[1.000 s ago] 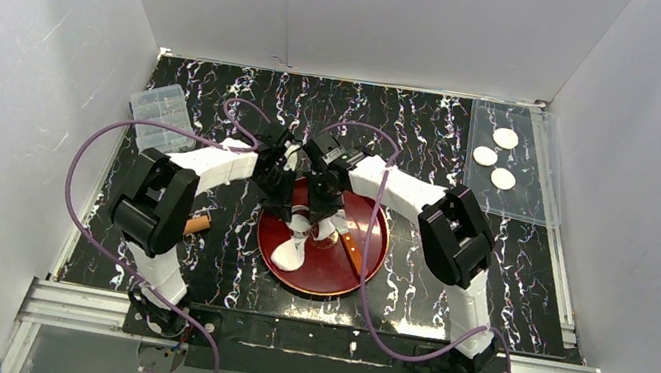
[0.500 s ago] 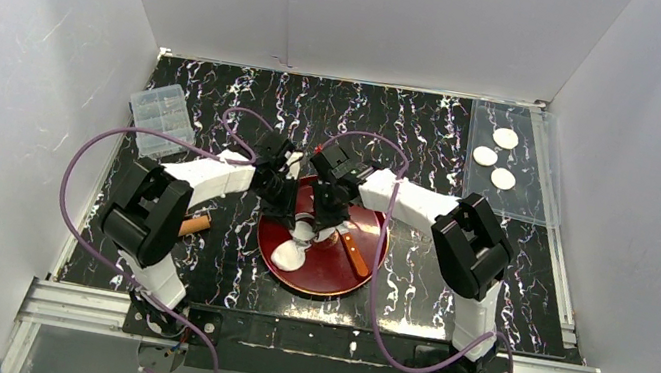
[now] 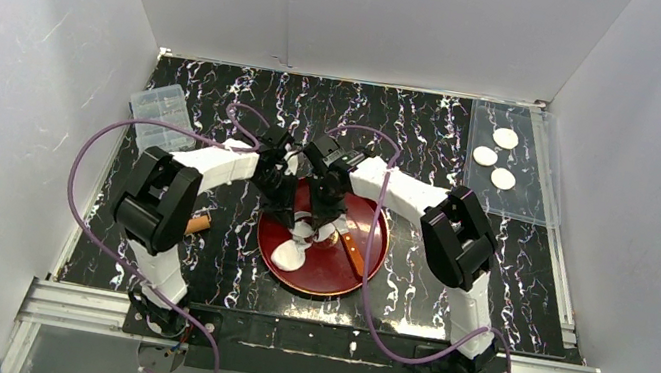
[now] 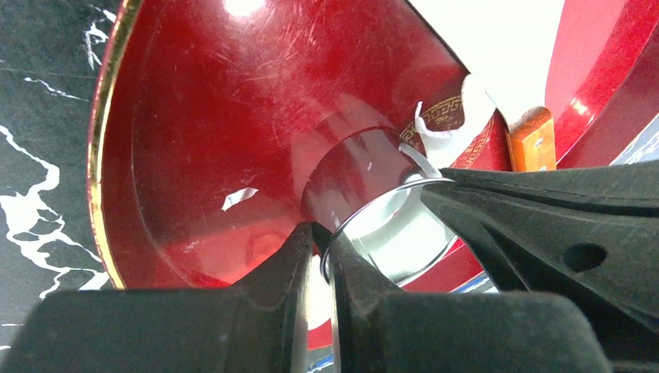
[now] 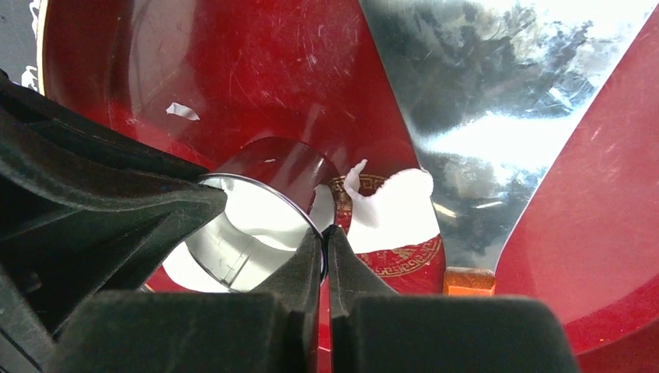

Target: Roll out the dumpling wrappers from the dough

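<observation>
Left claw (image 4: 322, 237), right claw (image 5: 324, 233) seemingly pinched shut.

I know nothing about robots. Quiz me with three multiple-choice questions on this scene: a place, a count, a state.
1. Where do the round white wrappers lie? A in the plastic box; B on the clear sheet, far right; C under the left arm.
2. How many wrappers lie there? A two; B five; C three.
3. The metal ring is: A pinched by the left fingers and right fingers; B lying free on the table; C hung on the wall.
Answers: 1 B, they sit on the sheet. 2 C, three discs show. 3 A, both pairs clamp its wall.
</observation>
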Robot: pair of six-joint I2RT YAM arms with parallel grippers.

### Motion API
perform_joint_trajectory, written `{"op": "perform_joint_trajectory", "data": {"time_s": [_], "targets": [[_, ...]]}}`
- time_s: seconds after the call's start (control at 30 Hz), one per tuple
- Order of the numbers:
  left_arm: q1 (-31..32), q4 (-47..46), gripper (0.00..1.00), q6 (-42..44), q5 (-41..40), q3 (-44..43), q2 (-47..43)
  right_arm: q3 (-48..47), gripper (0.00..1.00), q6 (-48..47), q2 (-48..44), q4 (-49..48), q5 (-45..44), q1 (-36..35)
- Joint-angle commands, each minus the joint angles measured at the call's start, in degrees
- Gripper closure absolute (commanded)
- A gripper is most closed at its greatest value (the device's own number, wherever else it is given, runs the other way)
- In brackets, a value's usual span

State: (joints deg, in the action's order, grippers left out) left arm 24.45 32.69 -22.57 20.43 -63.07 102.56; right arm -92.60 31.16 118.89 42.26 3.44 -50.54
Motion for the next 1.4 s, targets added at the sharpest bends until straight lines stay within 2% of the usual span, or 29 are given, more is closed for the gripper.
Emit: {"op": "perform_joint_trajectory", "data": {"time_s": [0.0, 0.13, 0.23, 0.33, 0.43, 0.67, 0.93, 1.13, 1.2, 1.37], "targets": [[-2.6, 3.99, 1.0, 2.36, -18.88, 7.29, 1.95, 1.67, 0.99, 0.4, 0.87, 2.17, 0.57, -0.55], [0.82, 1.38, 1.0, 2.61, -21.38, 10.76, -3.83, 12.03, 0.99, 0.6, -6.4, -2.29, -2.6, -0.62], [2.52, 1.09, 1.0, 2.31, -21.16, 10.3, -2.16, 17.68, 0.99, 1.55, -8.79, -5.7, -3.1, -0.67], [2.98, 3.84, 1.0, 2.18, -21.45, 3.77, 5.18, 15.9, 0.99, 1.2, -8.43, -3.81, -8.06, -0.57], [4.9, 4.56, 1.0, 2.61, -22.2, 1.04, 7.95, 15.18, 0.99, -0.22, -8.57, -2.33, -10.58, 1.11], [7.1, 5.19, 1.0, 2.33, -20.43, -1.39, 9.08, 13.78, 0.99, -3.0, -8.53, -2.63, -12.88, 2.98], [5.34, 5.78, 1.0, 3.04, -24.51, -0.58, 8.81, 19.44, 0.99, 0.09, -9.7, -7.15, -8.51, 1.31], [-1.28, 5.7, 1.0, 3.45, -23.8, 3.23, 3.41, 12.29, 0.99, 1.9, -4.14, -8.93, -4.51, -2.99], [-2.15, 4.65, 1.0, 4.34, -24.07, 4.95, 1.43, 9.21, 0.99, 1.64, -2.7, -7.67, -4.89, -3.45], [-2.29, 2.95, 1.0, 4.28, -20.76, 5.97, 0.09, 12.76, 0.99, -0.28, -6.57, -5.89, -9.22, -2.3]]}}
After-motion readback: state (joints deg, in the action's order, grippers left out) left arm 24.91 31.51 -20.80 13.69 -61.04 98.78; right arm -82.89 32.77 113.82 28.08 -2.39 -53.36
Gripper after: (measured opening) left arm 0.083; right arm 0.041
